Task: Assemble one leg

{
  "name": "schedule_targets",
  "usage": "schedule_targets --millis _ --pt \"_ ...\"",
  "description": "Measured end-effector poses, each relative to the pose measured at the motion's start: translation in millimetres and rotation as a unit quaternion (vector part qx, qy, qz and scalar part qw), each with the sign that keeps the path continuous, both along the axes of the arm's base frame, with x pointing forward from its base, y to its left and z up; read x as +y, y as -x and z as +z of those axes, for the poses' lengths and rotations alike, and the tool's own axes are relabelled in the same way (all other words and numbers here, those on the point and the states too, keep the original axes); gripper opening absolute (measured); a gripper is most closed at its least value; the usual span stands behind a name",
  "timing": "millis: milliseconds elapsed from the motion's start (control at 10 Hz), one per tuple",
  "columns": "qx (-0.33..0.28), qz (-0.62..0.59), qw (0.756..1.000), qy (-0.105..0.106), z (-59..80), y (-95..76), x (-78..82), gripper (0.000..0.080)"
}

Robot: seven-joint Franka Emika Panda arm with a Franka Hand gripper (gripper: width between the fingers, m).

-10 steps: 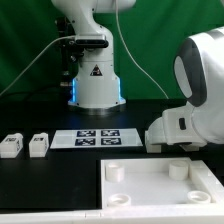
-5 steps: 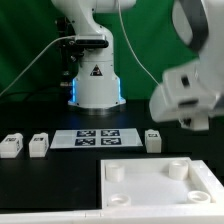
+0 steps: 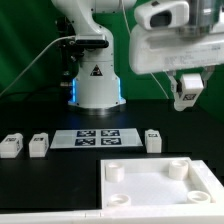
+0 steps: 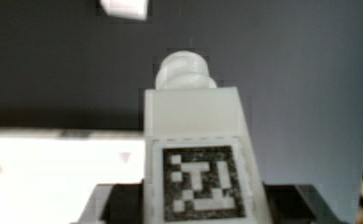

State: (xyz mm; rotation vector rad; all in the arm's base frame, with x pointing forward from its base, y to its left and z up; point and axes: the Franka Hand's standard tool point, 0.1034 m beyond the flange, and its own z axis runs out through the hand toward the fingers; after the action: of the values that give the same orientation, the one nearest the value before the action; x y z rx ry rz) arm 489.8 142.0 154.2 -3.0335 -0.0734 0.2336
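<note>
A Franka arm's gripper holds the leg aloft at about two o'clock in the exterior view, well above the black table. The wrist view shows the fingers closed narrowly on the tagged end of the leg, with its rounded tip pointing away from the camera. The flat white piece lies at about five o'clock, and its nearest socket sits off to one side of the raised block. One spare leg and a second spare leg rest at about eight o'clock. A third spare leg lies just beside the marker board, on its three o'clock side. The step in hand appears to be carrying the block to a socket and seating it. That likely calls for centring the rounded tip over the socket before descending, and for keeping the leg's long axis square to the flat piece. It also calls for lowering slowly enough that a slight offset can be corrected. The grip probably should not loosen until the tip is home, since a tilted leg could jam on the rim or topple.
</note>
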Motion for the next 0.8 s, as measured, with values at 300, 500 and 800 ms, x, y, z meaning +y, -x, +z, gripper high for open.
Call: schedule_targets --millis 300,500,800 --pt "-0.129 -0.007 0.992 -0.009 -3.5 -2.8 1.8 0.0295" --pt "-0.174 -0.008 0.985 -0.013 -8.0 1.6 2.0 0.0295" --pt "-0.178 0.009 0.984 0.0 9.2 -22.4 -7.8 0.0295"
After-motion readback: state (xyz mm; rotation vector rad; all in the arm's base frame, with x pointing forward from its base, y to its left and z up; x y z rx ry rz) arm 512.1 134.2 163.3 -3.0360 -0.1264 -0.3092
